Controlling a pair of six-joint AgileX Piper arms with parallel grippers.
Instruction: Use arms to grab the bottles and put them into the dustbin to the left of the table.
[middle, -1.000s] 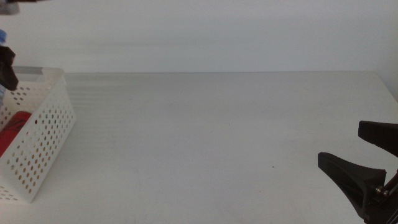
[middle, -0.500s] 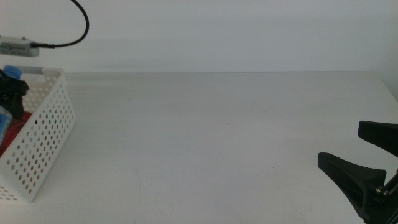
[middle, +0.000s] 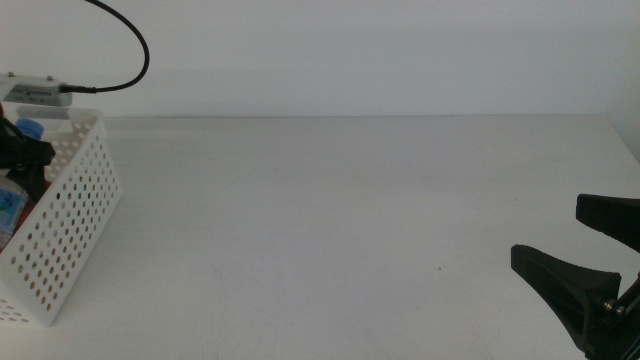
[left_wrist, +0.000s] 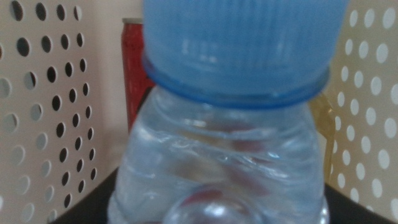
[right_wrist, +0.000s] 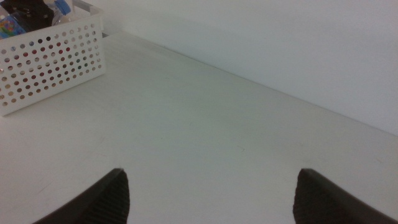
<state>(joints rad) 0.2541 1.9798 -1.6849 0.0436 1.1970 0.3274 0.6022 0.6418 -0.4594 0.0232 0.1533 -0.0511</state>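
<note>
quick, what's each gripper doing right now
Left gripper: inside the dustbin, shut on the water bottle.
Right gripper: open, holding nothing.

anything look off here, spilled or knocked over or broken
Nothing stands out. The water bottle sits between the dustbin's perforated walls at the left gripper, intact with its blue cap on. The red can stands behind it. No spill shows on the table. The right gripper waits open at the table's right.
</note>
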